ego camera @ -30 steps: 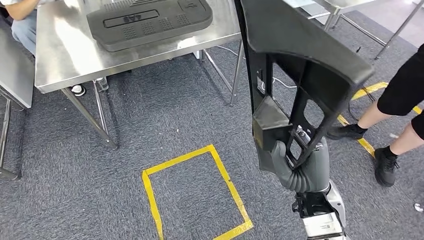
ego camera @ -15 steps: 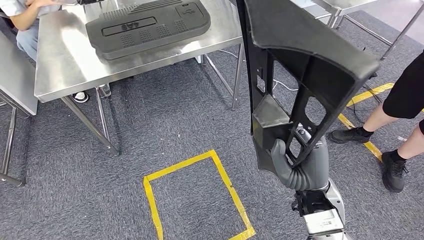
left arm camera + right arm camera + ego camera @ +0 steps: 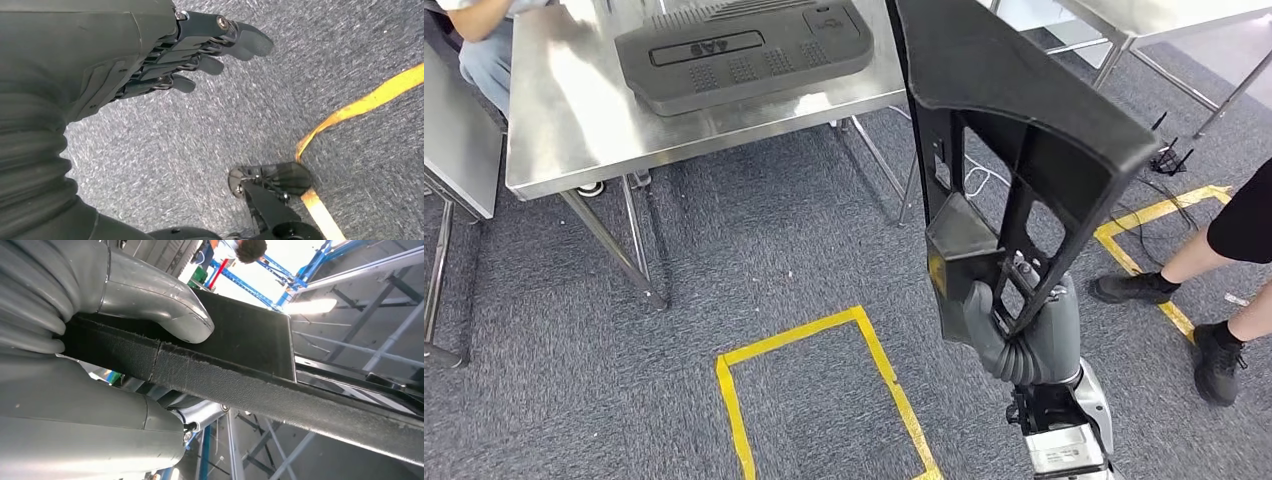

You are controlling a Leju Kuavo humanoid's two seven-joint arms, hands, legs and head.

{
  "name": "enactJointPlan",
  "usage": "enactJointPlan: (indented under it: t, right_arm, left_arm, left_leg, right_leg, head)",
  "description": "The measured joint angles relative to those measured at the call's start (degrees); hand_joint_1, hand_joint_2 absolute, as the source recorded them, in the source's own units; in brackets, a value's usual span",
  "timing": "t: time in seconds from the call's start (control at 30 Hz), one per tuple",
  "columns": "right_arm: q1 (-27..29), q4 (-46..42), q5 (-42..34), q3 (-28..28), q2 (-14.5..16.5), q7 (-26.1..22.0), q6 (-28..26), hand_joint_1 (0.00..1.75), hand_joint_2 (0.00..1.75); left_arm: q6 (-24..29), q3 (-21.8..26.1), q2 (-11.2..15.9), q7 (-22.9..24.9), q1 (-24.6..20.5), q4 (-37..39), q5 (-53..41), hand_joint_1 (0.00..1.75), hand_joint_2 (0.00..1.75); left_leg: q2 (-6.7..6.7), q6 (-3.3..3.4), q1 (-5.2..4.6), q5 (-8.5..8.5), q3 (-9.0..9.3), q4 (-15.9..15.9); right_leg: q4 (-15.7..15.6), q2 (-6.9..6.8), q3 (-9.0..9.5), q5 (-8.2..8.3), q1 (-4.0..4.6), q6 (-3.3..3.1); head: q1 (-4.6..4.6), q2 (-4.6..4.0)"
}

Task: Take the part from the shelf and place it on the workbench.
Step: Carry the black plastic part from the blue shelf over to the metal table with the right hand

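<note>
My right hand (image 3: 1014, 335) grips the lower end of a large black plastic part (image 3: 1004, 130), a framed panel with cut-outs that stands upright in front of me. Up close the thumb of that hand (image 3: 150, 295) presses on the black part (image 3: 240, 375). The steel workbench (image 3: 564, 130) stands ahead to the left, with another dark moulded part (image 3: 744, 55) lying on it. My left hand (image 3: 165, 55) hangs over the grey carpet, fingers apart and holding nothing.
A yellow tape rectangle (image 3: 824, 400) marks the carpet in front of me. A person's legs and black shoes (image 3: 1214, 340) stand at the right by more yellow tape. Another person (image 3: 484, 40) sits behind the workbench at the far left. A second steel table (image 3: 454, 150) is at the left edge.
The whole view has shifted as I move: the workbench and the floor marking have slid slightly to the right and nearer. The part stays upright in my right hand.
</note>
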Motion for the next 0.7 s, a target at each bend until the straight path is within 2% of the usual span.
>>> enactJointPlan:
  t: [0.03, 0.07, 0.1, 0.13, 0.17, 0.23, 0.3, 0.33, 0.37, 0.43, 0.47, 0.5, 0.53, 0.6, 0.63, 0.67, 0.7]
  right_arm:
    - [0.03, 0.02, 0.0, 0.0, -0.01, 0.0, 0.01, 1.75, 1.75]
    - [0.02, 0.02, 0.0, 0.0, -0.02, 0.0, 0.01, 1.75, 1.75]
    - [0.01, 0.02, 0.0, 0.0, -0.02, -0.01, 0.01, 1.75, 1.75]
    - [-0.01, 0.02, 0.0, 0.01, -0.01, -0.01, 0.01, 1.75, 1.75]
    - [-0.03, 0.02, 0.0, 0.01, -0.01, -0.01, 0.0, 1.75, 1.75]
    - [-0.03, 0.02, 0.0, 0.02, 0.01, 0.0, 0.0, 1.75, 1.75]
    - [-0.02, 0.01, 0.0, 0.02, 0.01, 0.01, 0.0, 1.75, 1.75]
    - [-0.03, 0.01, 0.0, 0.02, 0.02, 0.01, 0.0, 1.75, 1.75]
    - [-0.03, 0.01, 0.0, 0.02, 0.03, 0.01, 0.0, 1.75, 1.75]
    - [-0.02, 0.03, 0.01, 0.03, 0.08, 0.01, 0.0, 1.75, 1.75]
    - [0.0, 0.06, 0.02, 0.04, 0.09, 0.01, -0.01, 1.75, 1.75]
    - [0.02, 0.09, 0.04, 0.04, 0.1, 0.01, -0.01, 1.75, 1.75]
    - [0.03, 0.11, 0.09, 0.04, 0.11, 0.01, -0.02, 1.75, 1.75]
    - [0.04, 0.13, 0.18, 0.04, 0.13, 0.01, -0.07, 1.75, 1.75]
    - [0.0, 0.13, 0.21, 0.03, 0.13, 0.01, -0.12, 1.75, 1.75]
    - [-0.02, 0.12, 0.21, 0.03, 0.13, 0.01, -0.17, 1.75, 1.75]
    - [-0.02, 0.11, 0.22, 0.03, 0.12, 0.01, -0.23, 1.75, 1.75]
  left_arm:
    - [-0.01, 0.01, -0.02, 0.0, 0.01, 0.01, 0.0, 0.0, 1.75]
    - [-0.01, 0.02, -0.05, 0.0, 0.02, 0.01, 0.0, 0.0, 1.75]
    - [-0.01, 0.02, -0.1, 0.0, 0.02, 0.01, 0.0, 0.0, 1.75]
    - [-0.01, 0.03, -0.15, 0.0, 0.0, 0.02, 0.0, 0.0, 1.75]
    - [-0.01, 0.04, -0.17, 0.01, -0.01, 0.02, 0.0, 0.0, 1.75]
    - [-0.01, 0.07, -0.19, 0.02, -0.03, 0.02, 0.0, 0.0, 1.75]
    - [-0.01, 0.09, -0.13, 0.03, 0.0, -0.01, 0.0, 0.0, 1.75]
    - [-0.01, 0.1, -0.1, 0.03, 0.0, -0.03, 0.01, 0.0, 1.75]
    - [-0.01, 0.13, -0.09, 0.03, 0.01, -0.04, 0.01, 0.0, 1.75]
    - [-0.01, 0.23, -0.14, 0.02, 0.02, -0.04, 0.01, 0.0, 1.75]
    - [-0.01, 0.29, -0.15, 0.02, 0.06, -0.04, 0.01, 0.0, 1.75]
    - [0.01, 0.34, -0.14, 0.02, 0.1, -0.04, 0.01, 0.0, 1.75]
    - [0.02, 0.37, -0.12, 0.02, 0.13, -0.04, 0.02, 0.0, 1.75]
    - [0.07, 0.39, -0.07, 0.02, 0.14, -0.03, 0.02, 0.0, 1.75]
    - [0.08, 0.4, -0.07, 0.02, 0.11, -0.01, 0.02, 0.0, 1.75]
    - [0.08, 0.4, -0.08, 0.02, 0.06, 0.02, 0.02, 0.0, 1.75]
    - [0.07, 0.41, -0.1, 0.02, 0.02, 0.04, 0.02, 0.0, 1.75]
  left_leg:
    - [-0.15, 0.02, -0.09, -0.3, 0.47, 0.0]
    - [-0.29, -0.03, -0.13, -0.64, 0.97, 0.0]
    - [-0.43, -0.16, -0.23, -0.98, 1.4, 0.01]
    - [-0.57, -0.36, -0.37, -1.31, 1.67, 0.03]
    - [-0.66, -0.59, -0.5, -1.56, 1.79, 0.01]
    - [-0.68, -1.05, -0.64, -1.87, 1.91, -0.2]
    - [-0.37, -1.63, -0.56, -2.41, 1.79, 0.27]
    - [-0.18, -1.99, -0.52, -3.18, 1.22, 1.7]
    - [0.02, -2.36, -0.39, -4.39, -0.02, 4.34]
    - [0.27, -2.98, -0.03, -7.17, -3.98, 11.76]
    - [0.35, -3.25, 0.19, -7.73, -5.83, 14.59]
    - [0.42, -3.47, 0.41, -7.21, -6.85, 15.55]
    - [0.49, -3.65, 0.63, -5.56, -6.75, 14.26]
    - [0.67, -3.98, 1.02, -0.97, -3.94, 7.16]
    - [0.69, -3.99, 1.02, 0.38, -2.3, 3.78]
    - [0.69, -3.83, 0.94, 0.98, -1.21, 1.61]
    - [0.64, -3.53, 0.73, 0.76, -0.75, 0.83]
  right_leg:
    - [-2.07, 0.0, 0.33, 1.77, 0.06, 0.41]
    - [-6.07, 0.0, 1.66, 4.16, 0.15, 0.78]
    - [-10.34, 0.01, 3.27, 6.34, 0.31, 0.86]
    - [-13.83, 0.03, 4.71, 7.94, 0.47, 0.72]
    - [-15.85, 0.05, 5.55, 8.73, 0.64, 0.4]
    - [-16.61, 0.08, 5.98, 8.83, 0.82, -0.34]
    - [-16.96, 0.1, 6.46, 8.74, 0.25, -1.0]
    - [-17.15, 0.08, 6.85, 8.63, -0.07, -1.36]
    - [-17.28, 0.05, 7.3, 8.44, -0.32, -1.73]
    - [-17.27, 0.0, 7.96, 7.92, -0.27, -2.3]
    - [-17.27, 0.01, 8.27, 7.65, -0.27, -2.41]
    - [-17.25, 0.06, 8.61, 7.37, -0.33, -2.38]
    - [-17.23, 0.13, 9.04, 7.05, -0.44, -2.21]
    - [-17.2, 0.26, 9.97, 6.28, -0.66, -1.62]
    - [-17.13, 0.29, 10.33, 5.88, -0.57, -1.23]
    - [-17.14, 0.29, 10.53, 5.6, -0.46, -0.82]
    - [-17.23, 0.28, 10.57, 5.46, -0.36, -0.46]
  head:
    - [-0.01, 0.0]
    - [0.02, 0.0]
    - [0.04, 0.0]
    - [0.05, 0.0]
    - [0.04, 0.0]
    - [0.02, 0.0]
    - [-0.04, 0.0]
    - [-0.15, 0.0]
    - [-0.27, 0.0]
    - [-0.39, 0.0]
    - [-0.37, 0.0]
    - [-0.38, 0.0]
    - [-0.39, 0.0]
    - [-0.42, 0.0]
    - [-0.5, 0.0]
    - [-0.58, 0.0]
    - [-0.6, 0.0]
